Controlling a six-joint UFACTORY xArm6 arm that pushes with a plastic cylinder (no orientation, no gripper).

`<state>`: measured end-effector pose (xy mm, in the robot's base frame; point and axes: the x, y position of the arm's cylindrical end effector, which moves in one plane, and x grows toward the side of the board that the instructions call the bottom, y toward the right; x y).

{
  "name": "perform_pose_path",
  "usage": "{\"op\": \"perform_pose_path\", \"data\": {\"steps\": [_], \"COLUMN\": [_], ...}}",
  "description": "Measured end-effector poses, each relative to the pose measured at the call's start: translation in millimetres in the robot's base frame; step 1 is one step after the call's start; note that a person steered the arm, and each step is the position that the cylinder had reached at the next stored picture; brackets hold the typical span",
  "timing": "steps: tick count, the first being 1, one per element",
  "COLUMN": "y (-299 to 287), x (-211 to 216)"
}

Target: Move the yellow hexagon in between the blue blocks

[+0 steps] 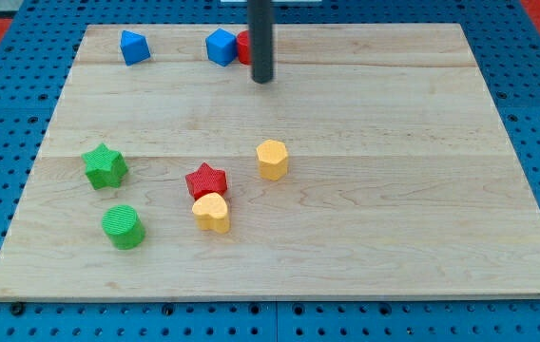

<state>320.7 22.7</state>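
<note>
The yellow hexagon (272,159) sits near the middle of the wooden board (394,190). Two blue blocks lie at the view's top: one blue block (134,47) at the top left and another blue block (221,47) to its right. A red block (243,47) touches the right side of the second blue block and is partly hidden by the rod. My tip (263,80) is at the view's top, just right of and below the red block, well above the yellow hexagon.
A red star (206,180) sits left of and below the hexagon, with a yellow heart (212,212) touching its lower edge. A green star (105,166) and a green cylinder (123,226) lie at the left. Blue pegboard surrounds the board.
</note>
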Motion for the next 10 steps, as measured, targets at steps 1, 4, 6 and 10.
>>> {"op": "perform_pose_path", "data": {"steps": [1,4,6,10], "y": [84,-33,-18,-181], "x": [36,134,74,50]}}
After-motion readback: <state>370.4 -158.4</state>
